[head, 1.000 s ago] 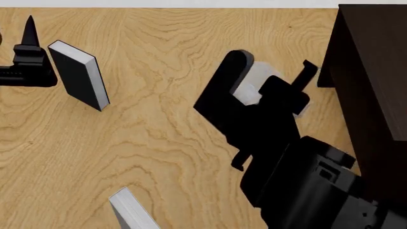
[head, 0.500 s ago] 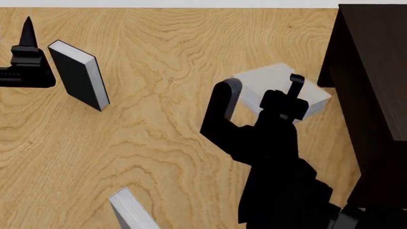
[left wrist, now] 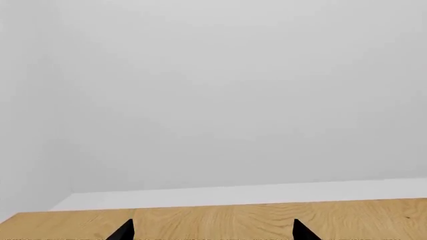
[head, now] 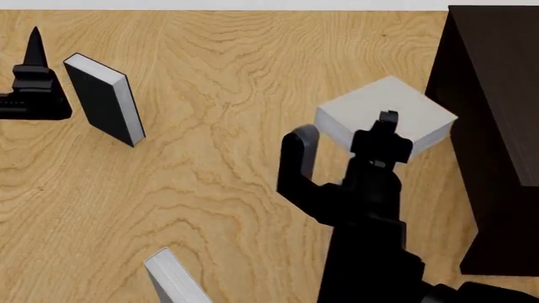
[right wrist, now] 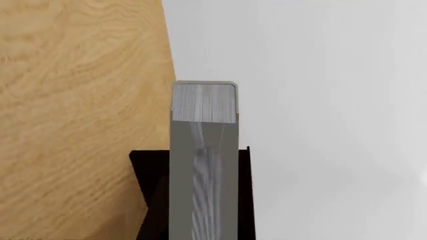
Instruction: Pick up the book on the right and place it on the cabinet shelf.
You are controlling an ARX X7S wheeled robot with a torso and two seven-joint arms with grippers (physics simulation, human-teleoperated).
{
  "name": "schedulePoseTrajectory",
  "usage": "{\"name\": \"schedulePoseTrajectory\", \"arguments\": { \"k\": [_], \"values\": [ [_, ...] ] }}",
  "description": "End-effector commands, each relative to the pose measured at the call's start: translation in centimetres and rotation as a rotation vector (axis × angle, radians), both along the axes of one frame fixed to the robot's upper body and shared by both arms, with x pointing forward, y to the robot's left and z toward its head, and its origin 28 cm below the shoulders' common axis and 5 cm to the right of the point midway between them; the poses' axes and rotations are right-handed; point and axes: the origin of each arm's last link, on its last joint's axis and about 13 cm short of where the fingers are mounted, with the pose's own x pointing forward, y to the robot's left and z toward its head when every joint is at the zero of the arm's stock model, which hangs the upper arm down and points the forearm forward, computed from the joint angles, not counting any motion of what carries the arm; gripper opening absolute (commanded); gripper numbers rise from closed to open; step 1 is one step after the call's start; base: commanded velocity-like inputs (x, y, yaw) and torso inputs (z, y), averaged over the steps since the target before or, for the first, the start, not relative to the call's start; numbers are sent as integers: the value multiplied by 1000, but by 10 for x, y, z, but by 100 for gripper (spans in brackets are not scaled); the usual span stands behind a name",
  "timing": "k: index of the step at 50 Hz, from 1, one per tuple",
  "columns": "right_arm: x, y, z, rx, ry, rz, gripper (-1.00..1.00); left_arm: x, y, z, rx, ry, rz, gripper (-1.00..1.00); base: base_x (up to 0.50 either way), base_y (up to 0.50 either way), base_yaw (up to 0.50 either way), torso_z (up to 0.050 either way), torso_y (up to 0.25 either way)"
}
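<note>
The light-grey book [head: 389,108] hangs above the table beside the cabinet, its broad cover facing up and its white page edges toward me. My right gripper [head: 344,129] is shut on it, one finger on each cover. The right wrist view looks along the book [right wrist: 203,145], held between the black fingers [right wrist: 150,200] of the right gripper [right wrist: 195,167]. The dark cabinet [head: 497,95] stands at the right edge; its shelf is not visible. My left gripper [head: 34,69] is at the far left and, in the left wrist view, the left gripper [left wrist: 212,232] is open and holds nothing.
A black-covered book [head: 103,101] stands upright just right of the left gripper. A second grey book [head: 173,278] lies at the near edge of the view. The wooden table [head: 211,177] fills the space between them.
The right gripper has carried the book up and to the right, closer to the cabinet, and the book now shows more of its cover. The left arm has barely shifted.
</note>
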Motion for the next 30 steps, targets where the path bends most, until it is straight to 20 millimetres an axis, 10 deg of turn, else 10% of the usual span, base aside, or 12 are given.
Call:
{"name": "schedulePoseTrajectory", "arguments": {
  "k": [1, 30],
  "values": [
    [7, -8, 3, -94, -127, -26, -100, 0, 1, -2, -2, 4, 3, 100, 0, 0, 0, 0, 0],
    [9, -32, -15, 11, -120, -106, -100, 1, -1, -4, 2, 8, 0, 100, 0, 0, 0, 0, 1]
  ]
}}
